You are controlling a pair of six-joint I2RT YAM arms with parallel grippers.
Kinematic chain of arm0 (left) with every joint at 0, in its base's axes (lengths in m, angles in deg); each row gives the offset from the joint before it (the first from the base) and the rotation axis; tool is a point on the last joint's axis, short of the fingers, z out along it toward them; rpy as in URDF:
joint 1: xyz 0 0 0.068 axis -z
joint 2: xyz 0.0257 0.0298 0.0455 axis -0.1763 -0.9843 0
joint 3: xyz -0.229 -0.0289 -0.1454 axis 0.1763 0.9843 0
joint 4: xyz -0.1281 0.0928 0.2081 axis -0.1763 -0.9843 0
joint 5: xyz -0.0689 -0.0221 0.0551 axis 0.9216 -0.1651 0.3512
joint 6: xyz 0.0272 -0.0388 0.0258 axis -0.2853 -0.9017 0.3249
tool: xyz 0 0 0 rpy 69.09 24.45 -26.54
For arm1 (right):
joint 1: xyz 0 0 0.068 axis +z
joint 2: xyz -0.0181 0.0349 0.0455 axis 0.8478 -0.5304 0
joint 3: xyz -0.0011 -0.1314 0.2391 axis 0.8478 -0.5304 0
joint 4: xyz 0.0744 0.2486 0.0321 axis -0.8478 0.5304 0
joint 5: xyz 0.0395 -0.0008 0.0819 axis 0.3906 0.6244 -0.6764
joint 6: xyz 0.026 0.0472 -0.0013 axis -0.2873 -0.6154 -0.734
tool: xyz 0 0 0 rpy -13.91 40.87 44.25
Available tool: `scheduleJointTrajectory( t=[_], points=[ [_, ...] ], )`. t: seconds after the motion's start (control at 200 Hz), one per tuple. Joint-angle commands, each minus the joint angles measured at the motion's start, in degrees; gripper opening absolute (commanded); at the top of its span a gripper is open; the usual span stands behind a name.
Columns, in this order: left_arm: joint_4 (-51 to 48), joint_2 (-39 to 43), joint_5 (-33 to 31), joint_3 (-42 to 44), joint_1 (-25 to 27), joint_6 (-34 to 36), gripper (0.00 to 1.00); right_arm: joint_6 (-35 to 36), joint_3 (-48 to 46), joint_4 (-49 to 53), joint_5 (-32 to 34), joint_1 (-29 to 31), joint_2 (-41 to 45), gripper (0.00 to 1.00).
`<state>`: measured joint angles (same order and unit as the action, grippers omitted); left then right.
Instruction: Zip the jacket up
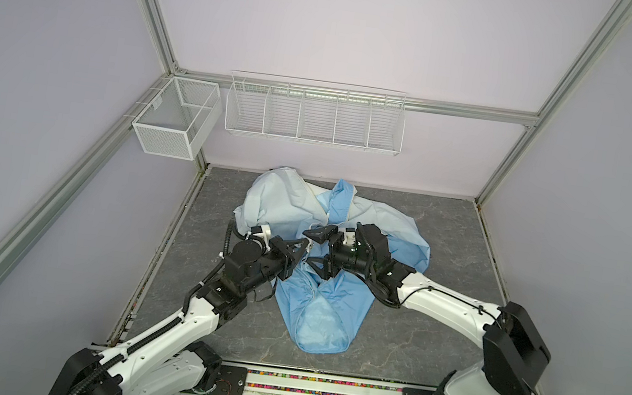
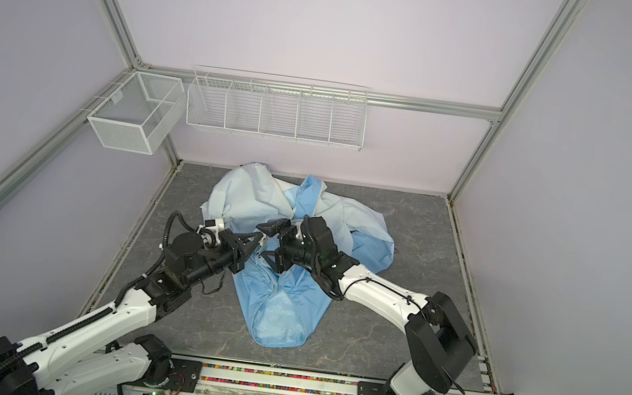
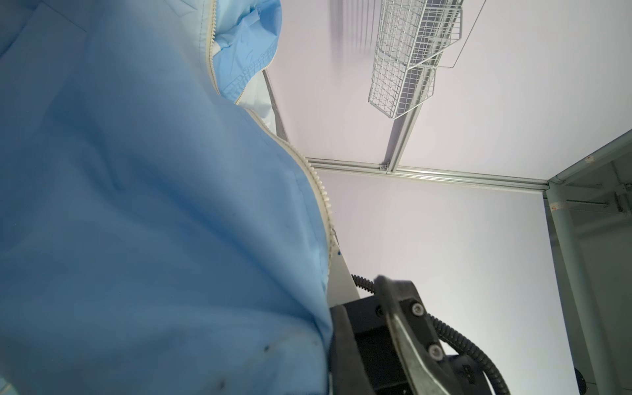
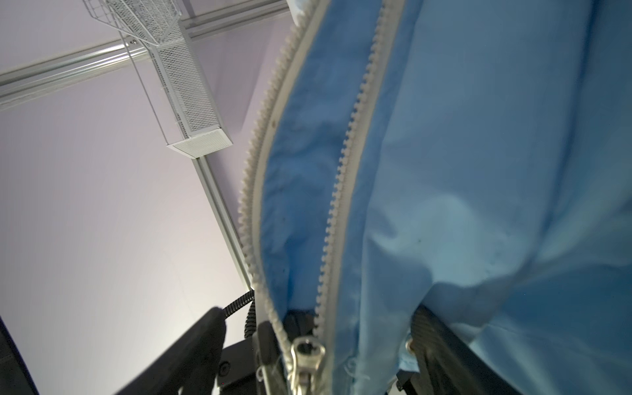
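The light-blue jacket point(image 1: 276, 201) lies crumpled on the grey table point(image 1: 458, 248), paler at the back. Both grippers meet over its middle. My left gripper point(image 1: 299, 244) is shut on the jacket's front edge; in the left wrist view the blue cloth point(image 3: 136, 205) with white zipper teeth point(image 3: 321, 195) runs down to its dark finger point(image 3: 345, 345). My right gripper point(image 1: 313, 248) stands open facing it. In the right wrist view both zipper rows and the metal slider point(image 4: 306, 355) hang between its wide-apart fingers point(image 4: 198, 342), untouched by them.
A white wire rack point(image 1: 315, 116) hangs on the back wall and a white mesh box point(image 1: 176, 116) on the left wall. Aluminium frame posts bound the table. The arms' base rail point(image 1: 321, 388) runs along the front edge.
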<state>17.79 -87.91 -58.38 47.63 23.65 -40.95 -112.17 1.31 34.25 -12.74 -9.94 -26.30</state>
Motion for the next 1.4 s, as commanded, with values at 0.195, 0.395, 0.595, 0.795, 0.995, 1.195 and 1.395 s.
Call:
scheduleJointTrajectory(
  t=[0.195, 0.395, 0.595, 0.795, 0.995, 1.195, 1.395],
  points=[
    [2.85, 0.38, -0.41, -1.23, 0.39, -1.28, 0.0, -5.27, -0.79, -9.18, 6.36, -3.07, -0.28, 0.71],
    [4.0, -0.21, -0.94, -1.35, 0.36, -1.51, 0.0, -4.44, -0.64, -10.93, 6.97, -3.56, 0.32, 0.58],
    [6.17, -1.51, -1.29, -1.62, 0.37, -2.51, 0.0, -4.38, -0.88, -13.8, 6.69, -3.63, 0.31, 0.33],
    [6.81, -1.39, -2.67, -1.62, 0.37, -3.59, 0.0, -2.93, -0.71, -15.09, 6.79, -3.72, 1.29, 0.14],
    [4.01, -2.36, -0.33, -3.52, 0.33, -4.55, 0.0, -1.08, -0.06, -19.5, 8.11, -4.23, 0.2, 0.07],
    [-1.9, -5.46, 8.5, -7.67, 0.78, -3.06, 0.0, 0.89, 0.88, -20.98, 11.5, -5.68, -0.65, 0.07],
    [-8.63, -4.21, 9.95, -6.54, 2.15, -2.18, 0.0, 1.42, 2.02, -19.57, 12.79, -8.66, 0.5, 0.07]
  ],
)
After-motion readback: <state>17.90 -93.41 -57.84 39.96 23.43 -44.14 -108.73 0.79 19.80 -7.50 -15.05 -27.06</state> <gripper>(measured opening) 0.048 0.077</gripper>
